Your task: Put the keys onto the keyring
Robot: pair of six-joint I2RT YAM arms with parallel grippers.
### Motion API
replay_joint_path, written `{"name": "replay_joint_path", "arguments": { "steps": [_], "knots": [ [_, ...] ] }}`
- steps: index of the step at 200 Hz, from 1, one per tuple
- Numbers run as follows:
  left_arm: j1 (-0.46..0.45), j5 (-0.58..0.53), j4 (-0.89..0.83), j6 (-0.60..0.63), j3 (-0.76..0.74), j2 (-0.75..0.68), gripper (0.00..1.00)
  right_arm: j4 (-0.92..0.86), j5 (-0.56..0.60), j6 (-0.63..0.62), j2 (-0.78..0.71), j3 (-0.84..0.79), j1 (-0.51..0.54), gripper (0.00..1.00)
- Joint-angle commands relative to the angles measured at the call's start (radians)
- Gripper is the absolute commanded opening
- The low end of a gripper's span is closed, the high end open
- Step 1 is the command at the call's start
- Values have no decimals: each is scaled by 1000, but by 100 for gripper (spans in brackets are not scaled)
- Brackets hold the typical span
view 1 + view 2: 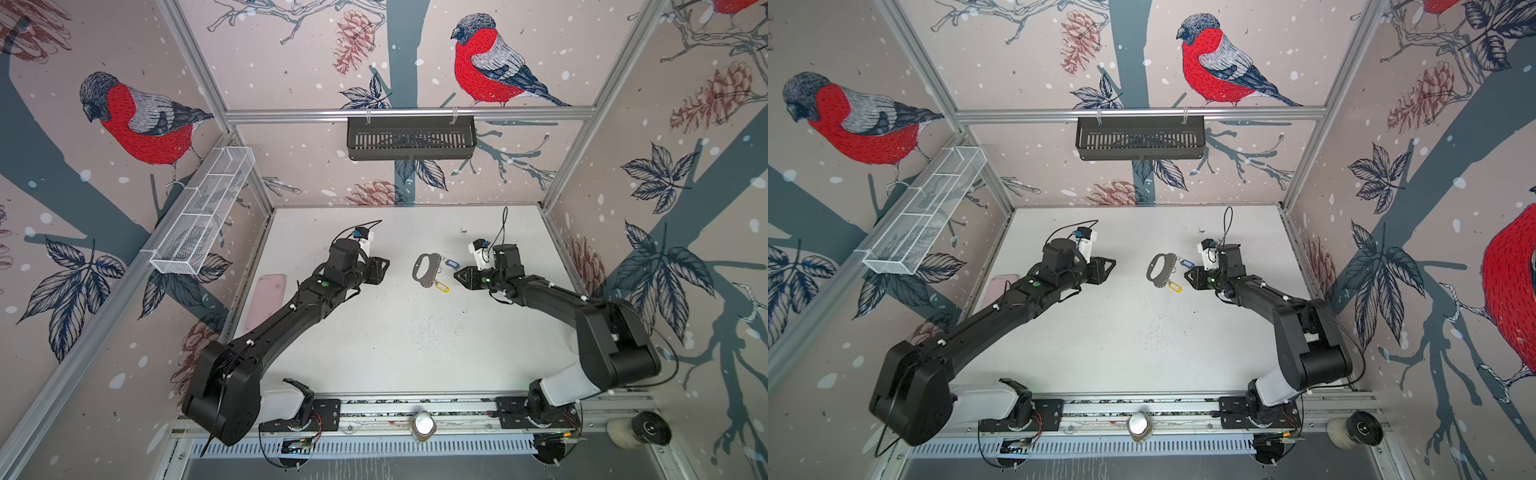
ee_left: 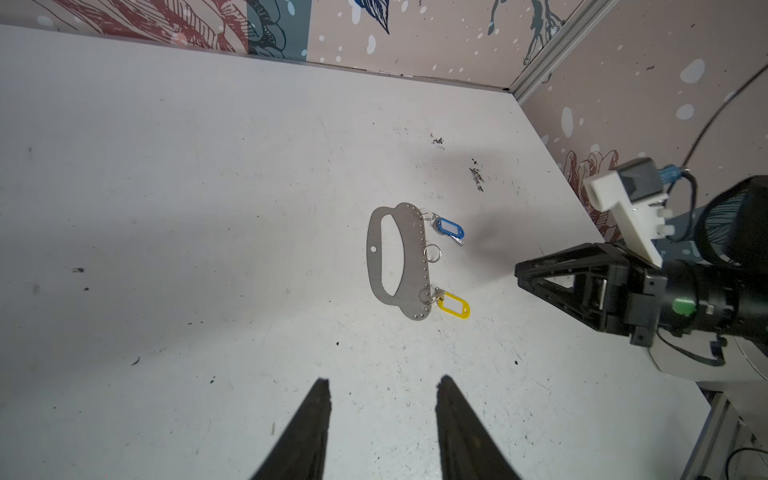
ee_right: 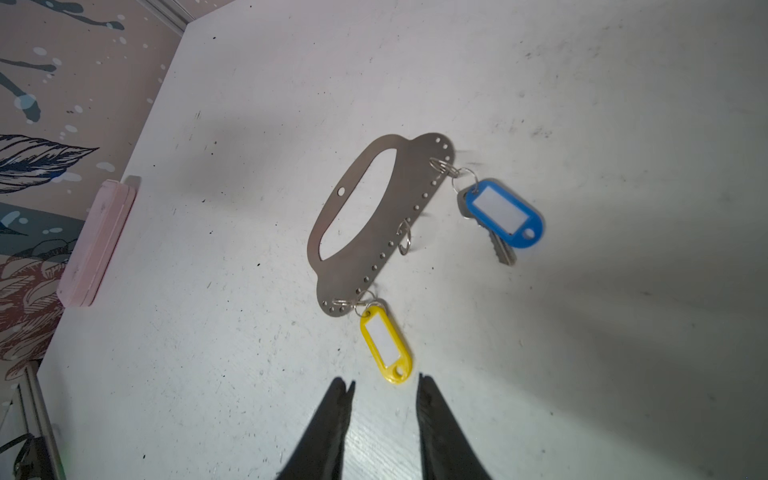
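The keyring point(image 1: 434, 270) point(image 1: 1170, 270) point(image 2: 413, 249) point(image 3: 390, 208), a flat grey plate with an oval cutout, lies on the white table between both arms. A blue-tagged key point(image 3: 503, 216) point(image 1: 452, 263) point(image 2: 449, 227) hangs from a small ring at one end of its holed edge. A yellow tag point(image 3: 386, 345) point(image 1: 442, 286) point(image 2: 454, 306) hangs from a ring at the other end. My right gripper point(image 3: 384, 380) point(image 1: 457, 276) is open, its tips just short of the yellow tag, holding nothing. My left gripper point(image 2: 384, 380) point(image 1: 385, 266) is open and empty, well back from the plate.
A bare small ring point(image 3: 404, 241) sits mid-edge on the plate. A pink tray point(image 1: 270, 299) point(image 3: 97, 245) lies by the left wall. A white wire basket point(image 1: 203, 216) hangs on the left wall. A black basket point(image 1: 411, 137) hangs on the back rail.
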Motion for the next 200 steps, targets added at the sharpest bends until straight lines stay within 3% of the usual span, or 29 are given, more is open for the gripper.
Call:
{"name": "replay_joint_path", "arguments": {
  "steps": [1, 8, 15, 25, 37, 132, 187, 200],
  "knots": [
    [-39, -69, 49, -37, -14, -47, 43, -65, -112, -53, 60, 50, -20, 34],
    [-53, -80, 46, -40, -15, -60, 44, -76, -127, -59, 77, 66, -25, 37],
    [-63, -84, 45, -42, -17, -69, 44, -84, -126, -67, 92, 77, -26, 47],
    [-67, -86, 42, -43, -20, -83, 44, -81, -134, -70, 117, 89, -24, 50],
    [-68, -93, 33, -44, -20, -94, 44, -77, -171, -70, 144, 105, -27, 50],
    [-68, -87, 14, -10, 26, -101, 45, -96, -99, -103, 271, 131, 97, 49],
    [-67, -71, 49, -29, -16, -150, 45, -93, -193, -131, 176, 68, 166, 46],
    [-67, -71, 52, -31, -18, -152, 46, -98, -164, -121, 156, 60, 160, 46]
  ]
}}
